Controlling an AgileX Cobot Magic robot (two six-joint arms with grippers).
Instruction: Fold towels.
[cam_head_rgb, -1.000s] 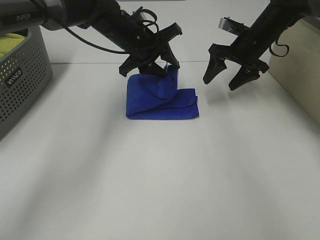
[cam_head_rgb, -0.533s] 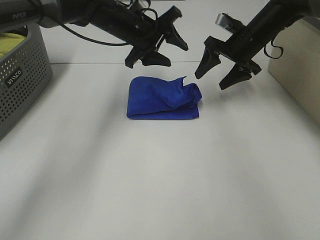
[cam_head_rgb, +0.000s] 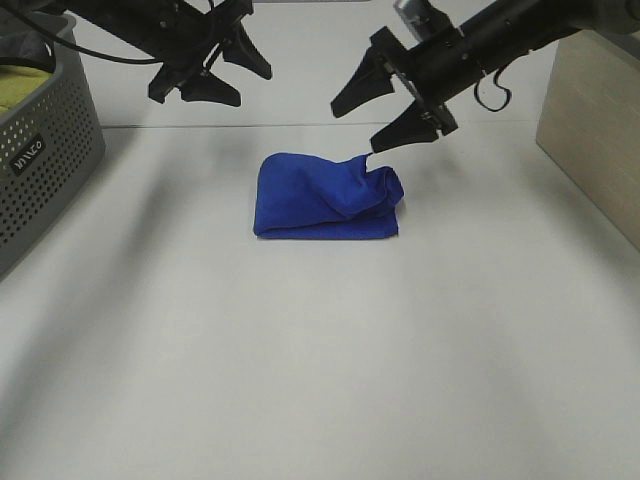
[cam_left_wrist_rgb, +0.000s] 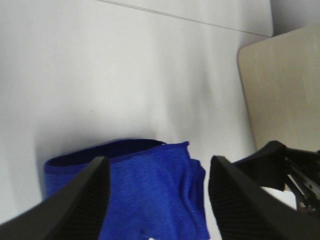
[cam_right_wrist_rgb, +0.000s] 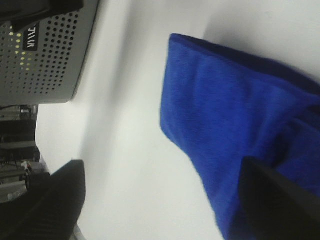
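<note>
Right gripper (cam_head_rgb: 385, 105): one. Jaws spread wide, nothing between them; it hangs just above and behind the right end of the towel, one fingertip close over a raised corner of cloth, no contact visible.

Left gripper (cam_head_rgb: 215, 78): one. Jaws apart, empty, lifted well clear of the towel, up and to the left near the basket.

Towel (cam_head_rgb: 327, 196): one, royal blue, plush. It lies near the middle of the surface (cam_head_rgb: 320, 360) as a folded bundle. The left end is smooth and rounded; the right end is rumpled, with a loose flap bunched on top and a corner sticking up. No label shows.

Step in hand, as judged: tidying the last fold. To do it well, the right gripper should come down on the upturned corner only, pinch that one layer, draw it flat across so the edges line up, and let go low, so the layers beneath are not dragged. The left gripper could press the smooth end to keep the bundle from sliding.

Basket (cam_head_rgb: 45, 140): one, grey, perforated, at the left edge, holding one yellow-green cloth (cam_head_rgb: 25, 85).

Pale wooden box (cam_head_rgb: 590, 120): one, at the right edge.
</note>
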